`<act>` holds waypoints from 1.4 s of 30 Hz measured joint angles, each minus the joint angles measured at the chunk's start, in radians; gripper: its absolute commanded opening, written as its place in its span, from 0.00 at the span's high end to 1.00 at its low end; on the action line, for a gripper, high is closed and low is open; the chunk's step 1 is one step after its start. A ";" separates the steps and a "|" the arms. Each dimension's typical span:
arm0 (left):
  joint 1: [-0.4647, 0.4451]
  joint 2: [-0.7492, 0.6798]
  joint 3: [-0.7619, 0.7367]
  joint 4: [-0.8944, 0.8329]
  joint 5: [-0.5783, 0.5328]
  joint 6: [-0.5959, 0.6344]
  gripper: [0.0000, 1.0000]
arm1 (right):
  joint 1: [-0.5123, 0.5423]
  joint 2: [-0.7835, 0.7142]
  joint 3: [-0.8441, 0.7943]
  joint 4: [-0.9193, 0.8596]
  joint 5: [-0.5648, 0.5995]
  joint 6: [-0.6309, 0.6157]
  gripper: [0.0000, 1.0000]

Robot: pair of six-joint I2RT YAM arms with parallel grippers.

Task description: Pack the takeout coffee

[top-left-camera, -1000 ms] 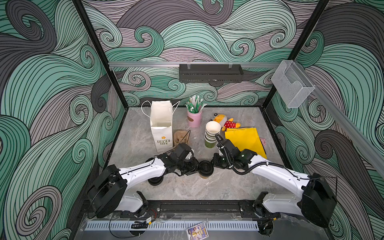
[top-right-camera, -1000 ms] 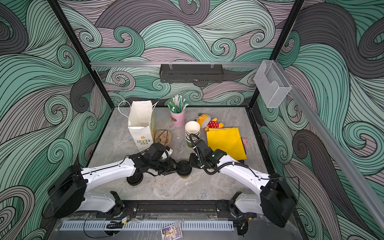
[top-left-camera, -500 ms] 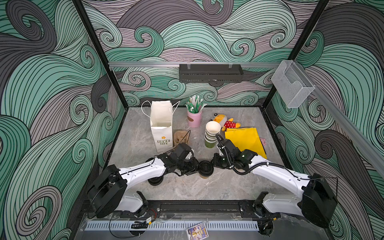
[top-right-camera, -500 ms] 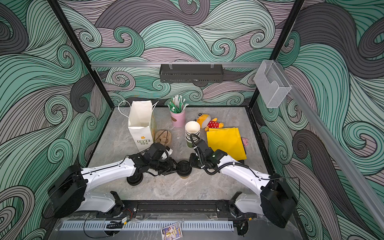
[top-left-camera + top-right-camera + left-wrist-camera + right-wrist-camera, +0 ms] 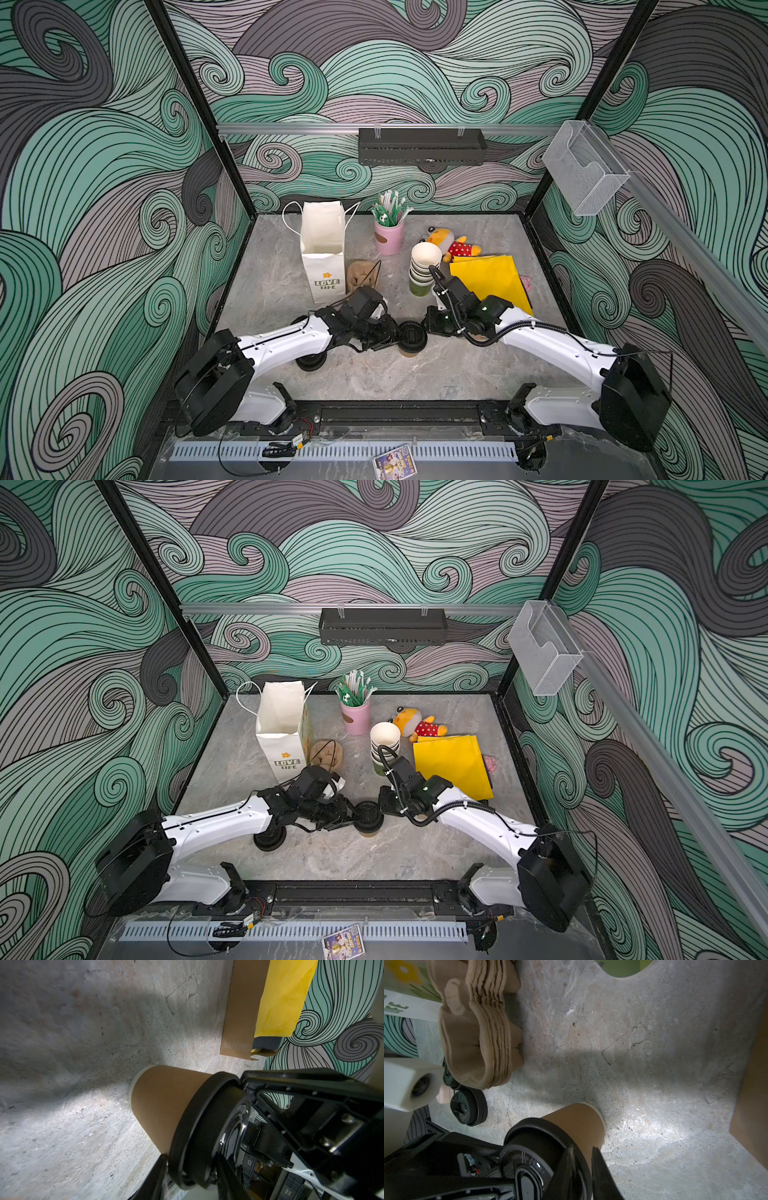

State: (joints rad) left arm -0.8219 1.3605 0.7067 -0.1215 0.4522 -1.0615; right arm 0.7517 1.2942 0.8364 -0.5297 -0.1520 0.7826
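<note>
One brown cup [image 5: 164, 1103] in left claw [image 5: 398, 338]

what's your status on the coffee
Left tool clamped on lid rim; right tool at opposite rim, grip unclear. Brown cup upright on table, not bagged. Stacked cup trays sit beside the bag.

- Hemmed in at the middle: brown cup [image 5: 162, 1101], with left gripper [image 5: 395, 338] and right gripper [image 5: 428, 327] touching it from opposite sides.
- Wide bare table [image 5: 395, 378] on the near side.
- Behind, a lane between pulp trays [image 5: 360, 274] and cup stack [image 5: 423, 266].
- White bag [image 5: 323, 266] upright beside the trays, mouth open upward.
</note>
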 measured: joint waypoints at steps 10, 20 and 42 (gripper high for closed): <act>-0.005 -0.001 0.010 -0.019 0.000 0.007 0.57 | 0.007 -0.139 0.023 -0.108 -0.013 -0.064 0.50; -0.005 -0.001 0.039 -0.068 -0.015 0.027 0.48 | 0.008 -0.124 0.008 -0.092 -0.085 -0.069 0.41; -0.006 -0.183 0.069 -0.240 -0.153 0.047 0.64 | 0.008 -0.082 -0.009 -0.069 -0.110 -0.068 0.41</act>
State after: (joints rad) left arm -0.8276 1.1778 0.7753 -0.3614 0.2993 -1.0145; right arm 0.7597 1.2121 0.8276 -0.5987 -0.2619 0.7151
